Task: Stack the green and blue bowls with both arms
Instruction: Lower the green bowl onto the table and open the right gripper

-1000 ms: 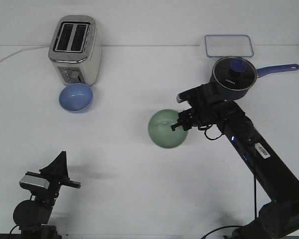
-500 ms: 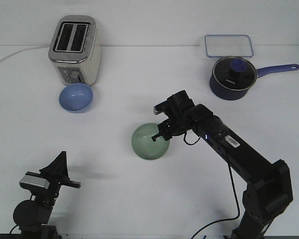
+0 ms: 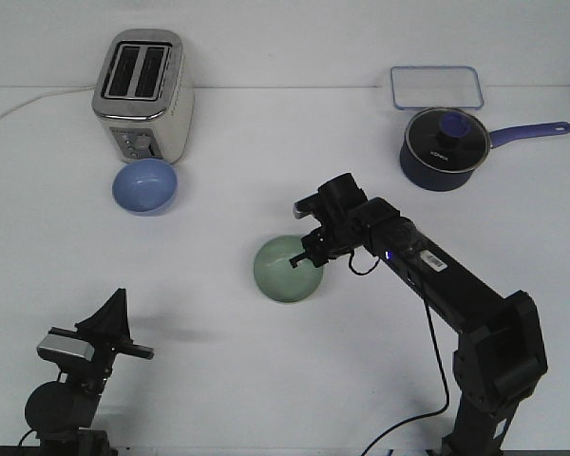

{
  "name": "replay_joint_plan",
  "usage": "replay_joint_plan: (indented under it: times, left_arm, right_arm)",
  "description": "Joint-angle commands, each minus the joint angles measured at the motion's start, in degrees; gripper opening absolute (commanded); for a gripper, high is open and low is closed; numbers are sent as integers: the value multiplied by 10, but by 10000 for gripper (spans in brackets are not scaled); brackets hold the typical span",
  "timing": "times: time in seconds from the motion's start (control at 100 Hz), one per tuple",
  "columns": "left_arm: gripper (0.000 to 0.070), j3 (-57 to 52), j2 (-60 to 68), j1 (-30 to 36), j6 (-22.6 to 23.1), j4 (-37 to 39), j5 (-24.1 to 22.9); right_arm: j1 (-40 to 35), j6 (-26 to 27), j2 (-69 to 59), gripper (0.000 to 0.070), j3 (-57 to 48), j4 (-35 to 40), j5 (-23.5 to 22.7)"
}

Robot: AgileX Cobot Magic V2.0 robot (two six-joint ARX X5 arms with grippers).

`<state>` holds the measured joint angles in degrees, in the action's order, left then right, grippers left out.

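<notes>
The pale mint green bowl (image 3: pixel 285 270) sits at the table's middle, slightly tilted. My right gripper (image 3: pixel 304 258) is shut on the bowl's right rim, the arm reaching in from the lower right. The periwinkle blue bowl (image 3: pixel 144 186) stands upright at the left, just in front of the toaster, with nothing touching it. My left gripper (image 3: pixel 114 318) is at the lower left near the table's front edge, far from both bowls, its fingers together and holding nothing.
A silver toaster (image 3: pixel 142 95) with a white cord stands at the back left. A dark blue saucepan (image 3: pixel 444 150) with a glass lid and long handle is at the back right. A clear lidded container (image 3: pixel 436 87) lies behind it.
My right gripper carried the green bowl leftward and toward the front over the last second, then nearly stopped. The left arm and the blue bowl have not moved.
</notes>
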<state>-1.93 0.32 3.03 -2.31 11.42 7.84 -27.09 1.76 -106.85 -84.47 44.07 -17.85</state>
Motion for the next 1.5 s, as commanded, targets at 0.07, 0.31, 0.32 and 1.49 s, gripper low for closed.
replay_joint_plan:
  times: [0.07,0.31,0.32,1.49]
  left_arm:
    - [10,11,-1,-1,1,6,1]
    - [10,11,-1,-1,1,6,1]
    - [10,11,-1,-1,1,6,1]
    - [10,11,-1,-1,1,6,1]
  right_arm:
    - [2,3,-24,0,-6,-4,-1]
    - [4,0,-33,0,-6,0,-1]
    - [4,0,-33,0,-6,0,-1]
    - [48,-5,56,548,-6,14,33]
